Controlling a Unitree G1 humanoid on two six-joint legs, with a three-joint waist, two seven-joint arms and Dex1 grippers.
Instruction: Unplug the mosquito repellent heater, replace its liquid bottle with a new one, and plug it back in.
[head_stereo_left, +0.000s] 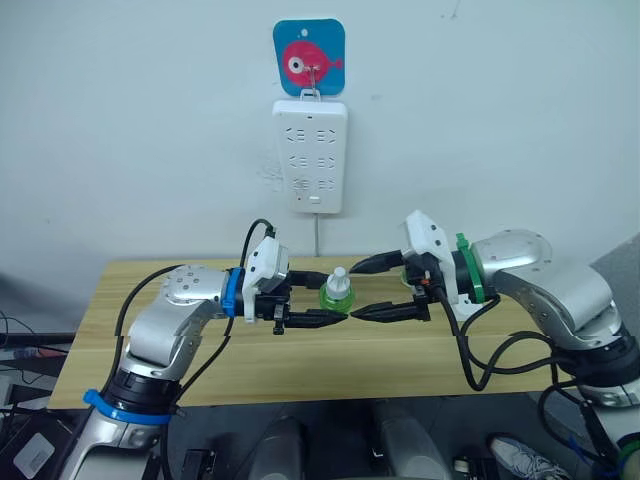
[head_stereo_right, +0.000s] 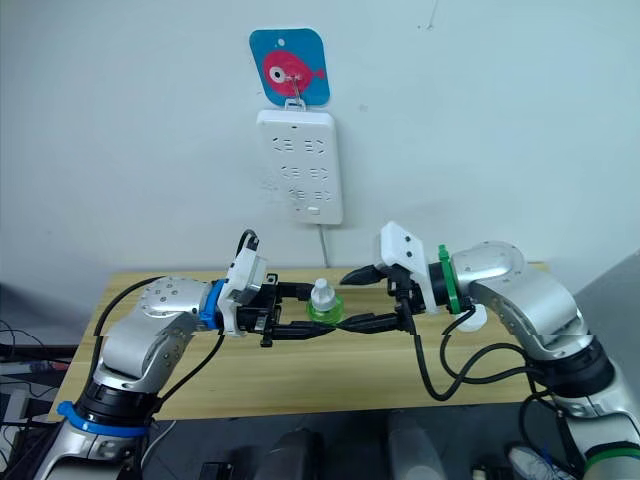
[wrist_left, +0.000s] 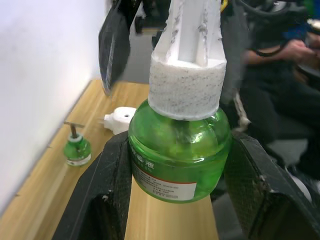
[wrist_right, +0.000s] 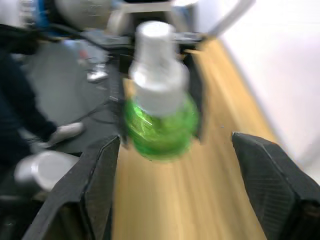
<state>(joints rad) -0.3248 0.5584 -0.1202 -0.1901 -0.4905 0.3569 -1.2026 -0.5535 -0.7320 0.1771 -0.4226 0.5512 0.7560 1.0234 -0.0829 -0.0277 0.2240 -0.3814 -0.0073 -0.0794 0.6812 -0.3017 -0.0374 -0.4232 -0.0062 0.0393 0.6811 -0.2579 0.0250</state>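
My left gripper (head_stereo_left: 334, 302) is shut on a green liquid bottle (head_stereo_left: 336, 292) with a white cap, holding it upright above the wooden table (head_stereo_left: 150, 330). In the left wrist view, its black fingers (wrist_left: 112, 190) press both sides of the bottle (wrist_left: 180, 155). My right gripper (head_stereo_left: 356, 291) stands open just to the bottle's right, one fingertip above and one below its level, not touching. The white mosquito repellent heater (wrist_left: 119, 120) lies on the table by the wall. Beside it stands a second small green bottle (wrist_left: 76, 149) with a bare wick.
A white multi-socket power strip (head_stereo_left: 311, 155) hangs on the wall under a blue fish hook (head_stereo_left: 309, 58), its cord dropping behind the table. A person in dark clothes (wrist_left: 285, 55) sits beyond the table's end.
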